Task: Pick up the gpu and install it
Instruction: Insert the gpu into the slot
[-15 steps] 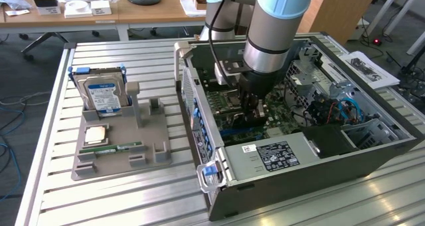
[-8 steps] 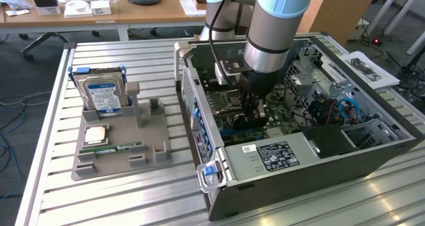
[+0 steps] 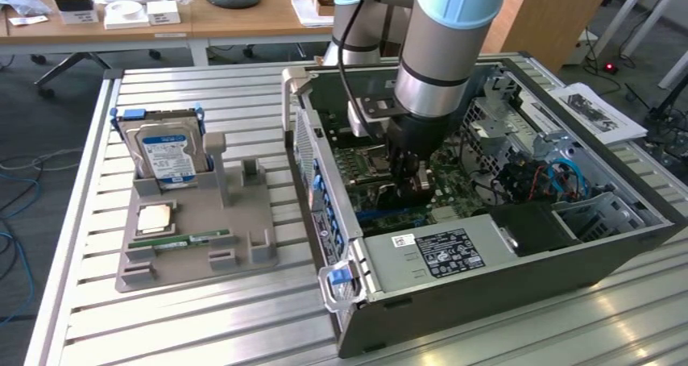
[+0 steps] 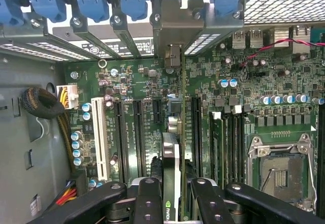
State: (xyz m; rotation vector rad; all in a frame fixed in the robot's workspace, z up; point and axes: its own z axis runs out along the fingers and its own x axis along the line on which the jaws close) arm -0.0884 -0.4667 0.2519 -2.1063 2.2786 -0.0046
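Fingers [image 4: 148,198], partly closed, grip the gpu [image 4: 170,173] edge-on above the motherboard [image 4: 127,71]; installing is in hand, and seating likely demands exact slot alignment.

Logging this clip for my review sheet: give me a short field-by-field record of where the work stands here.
arm: grey and light-blue robot arm reaching down into the open dark metal computer case
gripper: black gripper shut on the slim dark flat gpu card, held edge-on above the green motherboard
seating: cannot tell whether the card is in a slot
tray: grey plastic parts tray at the exterior view's left, holding an upright silver hard drive and a narrow green memory stick
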